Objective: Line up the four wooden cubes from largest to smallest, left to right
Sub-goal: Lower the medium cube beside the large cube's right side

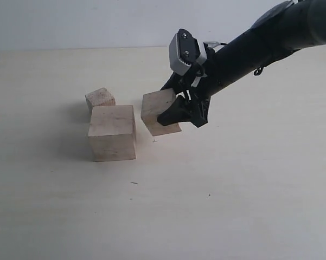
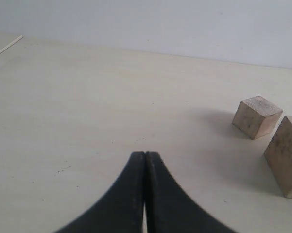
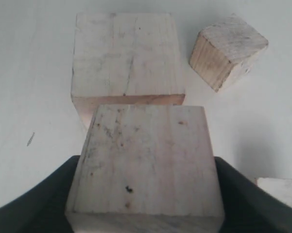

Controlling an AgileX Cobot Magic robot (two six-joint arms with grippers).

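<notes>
Currently my right pincer (image 1: 172, 107) clamps the tilted cube (image 1: 156, 110) just right of the big cube (image 1: 112, 133). My left pincer (image 2: 145, 162) is clenched, empty. Risk: releasing it tilted, so it tumbles into its neighbour.

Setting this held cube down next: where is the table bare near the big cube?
Bare table lies right of the largest pale wooden cube, below the tilted mid-sized wooden cube in the right fingers, and all along the front. Crowded behind: the small wooden cube sits close to the largest one's rear corner.
</notes>
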